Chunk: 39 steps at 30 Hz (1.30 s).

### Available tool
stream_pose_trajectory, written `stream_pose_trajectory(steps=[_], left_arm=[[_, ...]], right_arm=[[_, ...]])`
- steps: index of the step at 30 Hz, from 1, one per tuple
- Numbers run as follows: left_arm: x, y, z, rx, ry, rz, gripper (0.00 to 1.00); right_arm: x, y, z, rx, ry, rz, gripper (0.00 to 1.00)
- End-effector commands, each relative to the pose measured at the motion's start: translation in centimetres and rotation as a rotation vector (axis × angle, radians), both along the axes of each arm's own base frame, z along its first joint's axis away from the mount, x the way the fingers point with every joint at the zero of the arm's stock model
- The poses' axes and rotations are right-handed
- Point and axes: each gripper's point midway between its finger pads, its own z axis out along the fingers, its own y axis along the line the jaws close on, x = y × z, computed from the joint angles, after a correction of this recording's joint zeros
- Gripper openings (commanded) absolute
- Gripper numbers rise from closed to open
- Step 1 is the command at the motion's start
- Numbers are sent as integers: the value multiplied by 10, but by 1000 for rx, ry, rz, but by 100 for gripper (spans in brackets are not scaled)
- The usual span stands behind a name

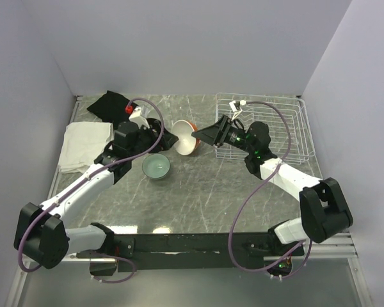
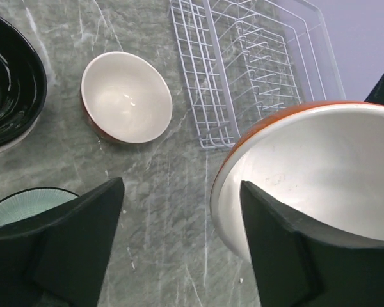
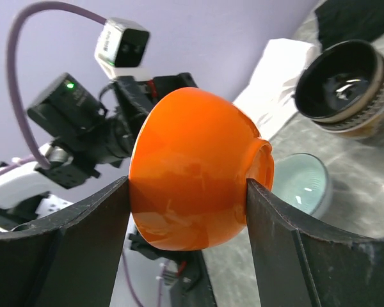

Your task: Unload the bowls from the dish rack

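At least five bowls and one dish rack [image 1: 288, 128], which sits far right on the table! The right gripper [image 3: 187, 192] pinches the orange bowl [image 3: 198, 147] aloft, left of the rack, and the left gripper [image 2: 179, 192] is spread at its rim. Down on the table: black bowl [image 2: 6, 83] stacked on another, teal bowl [image 1: 156, 167], small white bowl [image 2: 127, 97].

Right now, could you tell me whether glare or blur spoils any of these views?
Top external view: even light, soft shadows, but two washed-out patches at the table's front edge. Left wrist view: small glints in the black bowl; the close orange bowl looks soft. Right wrist view: sheen patches on the orange bowl's glossy side, yet its outline is crisp.
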Motion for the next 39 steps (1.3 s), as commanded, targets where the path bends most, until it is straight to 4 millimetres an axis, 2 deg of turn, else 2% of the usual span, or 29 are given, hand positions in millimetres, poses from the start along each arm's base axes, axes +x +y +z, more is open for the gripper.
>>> stream_pose_trajectory(steps=[1,3,5,9,10,12,13,14,17,18,20,21,23,24,25,26,28,29,31,32,33,34,35,36,37,38,39], left_arm=[[1,-12,15,-71,-25,-33,70],[0,-13,14,-81,-15,-35,62],[0,-14,11,-86,-5,-37,48],[-3,-17,7,-101,20,-50,31],[-3,-18,8,-108,18,-52,22],[-4,-19,8,-117,25,-58,13],[-3,-20,8,-117,27,-58,4],[-3,-18,6,-112,30,-49,1],[-2,-13,3,-83,37,-28,1],[0,-9,2,-61,29,-8,1],[1,-4,0,-34,30,15,1],[2,2,-4,-6,33,34,1],[4,5,0,7,14,50,1],[1,9,-7,35,37,57,1],[3,13,-6,47,33,73,1],[3,15,-7,58,33,82,1],[5,21,-7,95,35,107,1],[5,23,-9,109,41,111,1],[3,25,-11,143,47,101,1],[9,32,-14,174,44,141,1],[10,34,-15,193,41,144,1],[14,34,-10,199,34,149,1],[17,35,-17,223,58,153,1],[20,33,-16,233,59,149,1],[26,30,-6,229,46,147,1],[32,27,-17,252,78,141,1],[39,21,-5,240,63,132,1]], right_arm=[[-13,4,30,125,-68,57,29],[-14,5,28,138,-57,62,29],[-13,5,26,145,-52,61,29],[-14,6,24,160,-40,71,29],[-14,6,23,162,-36,74,29],[-13,6,20,161,-28,76,29],[-13,7,18,160,-23,75,29],[-13,6,17,159,-25,75,30],[-13,7,8,126,-17,74,41],[-12,7,5,111,-17,71,53],[-12,6,-2,68,-23,60,65],[-11,5,-5,55,-21,53,74],[-10,2,-8,22,-27,36,83],[-9,1,-10,9,-27,29,91],[-9,-2,-9,-7,-53,17,96],[-8,-4,-16,-33,-26,7,100],[-3,-8,-21,-85,-45,-29,100],[-3,-11,-29,-120,-12,-40,100],[1,-17,-31,-166,-39,-87,100],[0,-21,-41,-205,-5,-102,100],[1,-24,-43,-226,-5,-123,100],[4,-30,-41,-257,-39,-161,100],[2,-35,-50,-298,-9,-178,100],[3,-38,-50,-320,-16,-195,100],[5,-45,-47,-348,-47,-230,100],[3,-49,-53,-382,-26,-239,100],[2,-52,-52,-397,-35,-252,100]])
